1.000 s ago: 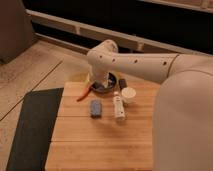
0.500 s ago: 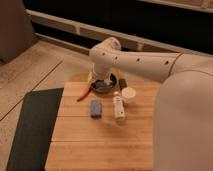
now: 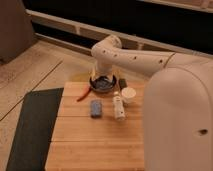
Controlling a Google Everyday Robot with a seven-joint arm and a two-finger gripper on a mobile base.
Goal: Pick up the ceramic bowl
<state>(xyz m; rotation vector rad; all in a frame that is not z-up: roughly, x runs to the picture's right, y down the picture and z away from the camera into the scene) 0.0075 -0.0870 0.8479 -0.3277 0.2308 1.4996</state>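
Observation:
The ceramic bowl is a dark, round, shallow dish at the back of the wooden table. My white arm reaches in from the right and bends down over the bowl. My gripper hangs right above the bowl, well above its rim, largely hidden by the wrist. A small white cup stands just right of the bowl. A thin red-orange stick lies at the bowl's left.
A blue-grey block and a white bottle lying on its side sit in front of the bowl. A dark mat lies on the floor left of the table. A dark wall runs behind.
The arm has shifted slightly at about the same height. The objects on the table have not moved.

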